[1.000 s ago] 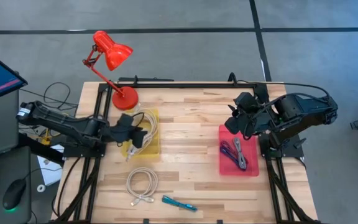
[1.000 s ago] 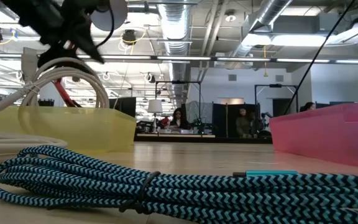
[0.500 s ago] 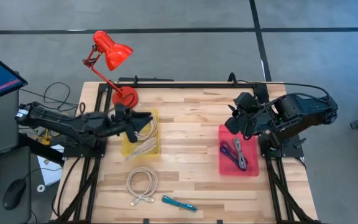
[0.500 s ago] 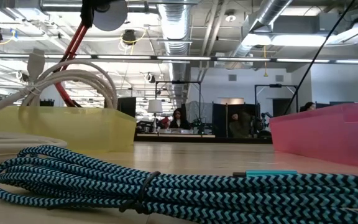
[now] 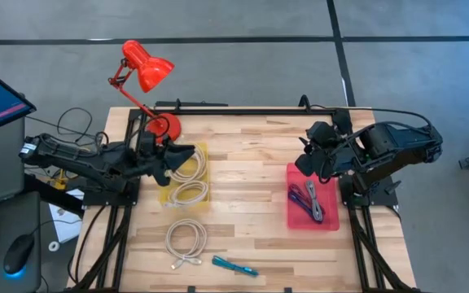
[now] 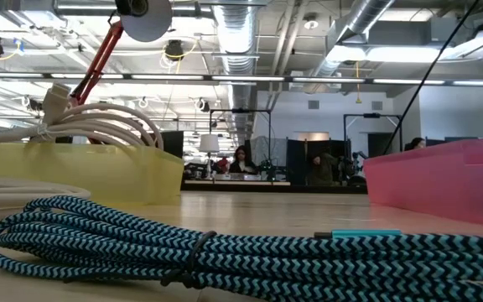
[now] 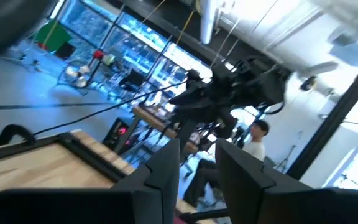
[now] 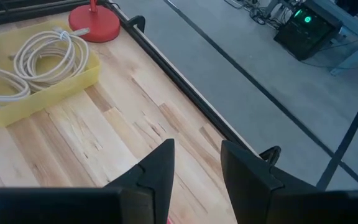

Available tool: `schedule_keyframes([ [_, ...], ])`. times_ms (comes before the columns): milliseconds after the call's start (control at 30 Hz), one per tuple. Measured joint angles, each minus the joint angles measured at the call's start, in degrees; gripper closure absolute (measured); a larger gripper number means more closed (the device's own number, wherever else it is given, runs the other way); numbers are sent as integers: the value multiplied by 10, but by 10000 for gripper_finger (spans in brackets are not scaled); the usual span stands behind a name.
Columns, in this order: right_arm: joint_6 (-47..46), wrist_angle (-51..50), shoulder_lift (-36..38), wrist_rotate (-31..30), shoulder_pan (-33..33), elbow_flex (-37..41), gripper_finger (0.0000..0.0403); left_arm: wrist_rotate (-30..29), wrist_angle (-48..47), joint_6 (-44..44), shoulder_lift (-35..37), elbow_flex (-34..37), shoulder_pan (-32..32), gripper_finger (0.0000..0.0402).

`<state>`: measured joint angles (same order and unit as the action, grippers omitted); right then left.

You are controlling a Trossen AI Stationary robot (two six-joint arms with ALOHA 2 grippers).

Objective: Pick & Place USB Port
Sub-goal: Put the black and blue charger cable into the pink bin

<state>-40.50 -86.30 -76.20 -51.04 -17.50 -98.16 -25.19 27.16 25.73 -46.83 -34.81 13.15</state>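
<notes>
Two coiled white USB cables point(image 5: 187, 181) lie inside the yellow bin point(image 5: 203, 196), left of centre in the high view; in the low view their loops point(image 6: 99, 124) rise above the bin's rim at the left of the frame. A third white cable coil point(image 5: 186, 242) lies on the bare wooden table point(image 5: 243, 171) below the bin, and a teal braided cable point(image 5: 234, 266) lies just to its lower right, filling the foreground of the low view. The left gripper point(image 5: 179, 155) is at the bin's upper left edge, above the table; its fingers point(image 7: 166, 171) stand apart with a narrow gap and nothing between them. The right gripper point(image 5: 306, 161) hangs above the upper edge of the pink bin point(image 5: 293, 213), right of centre, which contains dark cables point(image 5: 309, 201); its fingers point(image 8: 160, 165) stand a little apart and hold nothing. A red desk lamp point(image 5: 146, 69) stands at the table's upper left corner.
</notes>
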Motion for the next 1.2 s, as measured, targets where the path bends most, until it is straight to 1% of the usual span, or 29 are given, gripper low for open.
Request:
schedule_keyframes([
  [133, 1, 0, 0, -3, 0, 0, 280, 21, 14, 0, 0, -12, 0, 302],
  [233, 1, 1, 0, -16, 0, 0, 280, 40, 15, -31, -1, -28, 1, 302],
  [400, 1, 7, 0, -50, 0, 0, 280, 42, 16, -87, -15, -49, 12, 302],
  [533, 1, 25, 0, -82, 0, 0, 280, 41, 13, -88, -24, -50, 16, 302],
  [633, 1, 44, 0, -117, 0, 0, 280, 38, 12, -85, -29, -50, 16, 302],
  [800, 4, 97, 0, -209, 16, 0, 280, 31, 16, -48, -42, -50, 16, 302],
  [867, 4, 111, 0, -227, 29, 0, 280, 29, 16, -40, -48, -50, 16, 302],
  [1067, 4, 137, 0, -228, 83, 0, 279, 9, 30, -38, -76, -50, 16, 302],
  [1200, 4, 157, 0, -226, 123, 0, 280, 8, 40, -27, -85, -50, 15, 302],
])
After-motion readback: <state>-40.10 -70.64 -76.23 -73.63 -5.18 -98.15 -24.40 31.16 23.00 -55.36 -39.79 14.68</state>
